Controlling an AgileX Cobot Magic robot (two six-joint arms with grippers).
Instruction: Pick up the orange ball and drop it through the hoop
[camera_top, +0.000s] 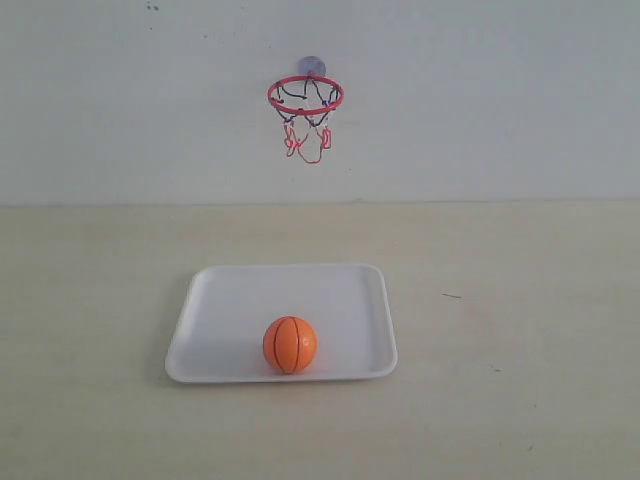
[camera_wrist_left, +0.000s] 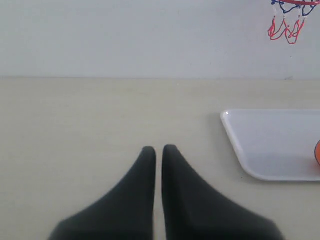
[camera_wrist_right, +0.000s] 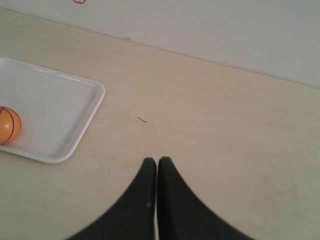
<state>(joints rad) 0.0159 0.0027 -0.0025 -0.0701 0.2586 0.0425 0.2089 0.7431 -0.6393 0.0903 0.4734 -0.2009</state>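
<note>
The orange ball with black seams rests near the front edge of a white tray in the exterior view. It also shows as a sliver of ball in the left wrist view and as the ball in the right wrist view. The hoop, with red rim and string net, hangs on the back wall by a purplish suction cup; its net shows in the left wrist view. My left gripper is shut and empty over bare table. My right gripper is likewise shut and empty. Neither arm appears in the exterior view.
The pale wooden table extends on both sides of the tray, which appears as the tray and the tray in the wrist views. A white wall rises behind. A small dark mark lies on the table.
</note>
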